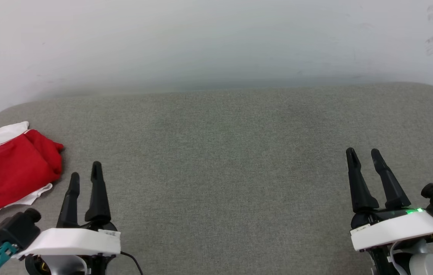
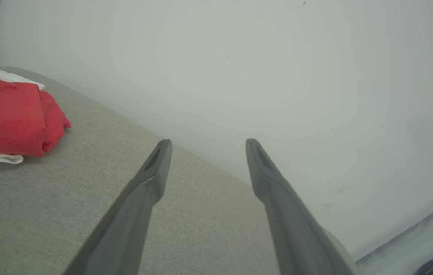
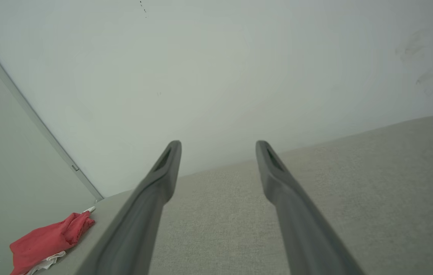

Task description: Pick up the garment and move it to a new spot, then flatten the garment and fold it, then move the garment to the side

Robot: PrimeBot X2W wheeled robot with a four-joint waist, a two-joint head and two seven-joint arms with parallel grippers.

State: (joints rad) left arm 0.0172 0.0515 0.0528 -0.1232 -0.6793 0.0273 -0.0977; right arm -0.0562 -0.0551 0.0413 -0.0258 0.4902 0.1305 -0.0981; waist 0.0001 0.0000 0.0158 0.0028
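Note:
The garment (image 1: 12, 172), red with white edges and a striped trim, lies folded in a compact bundle at the far left of the grey fabric surface (image 1: 224, 152). It also sits at the left edge of the left wrist view as the garment (image 2: 8, 118) and small at the lower left of the right wrist view as the garment (image 3: 48, 242). My left gripper (image 1: 85, 176) stands open just right of the bundle, apart from it, holding nothing. My right gripper (image 1: 363, 154) is open at the far right, with nothing between its fingers.
A pale wall (image 1: 216, 42) rises directly behind the grey surface, whose back corners are rounded. A vertical strip or frame edge (image 3: 37, 118) runs along the wall at the left.

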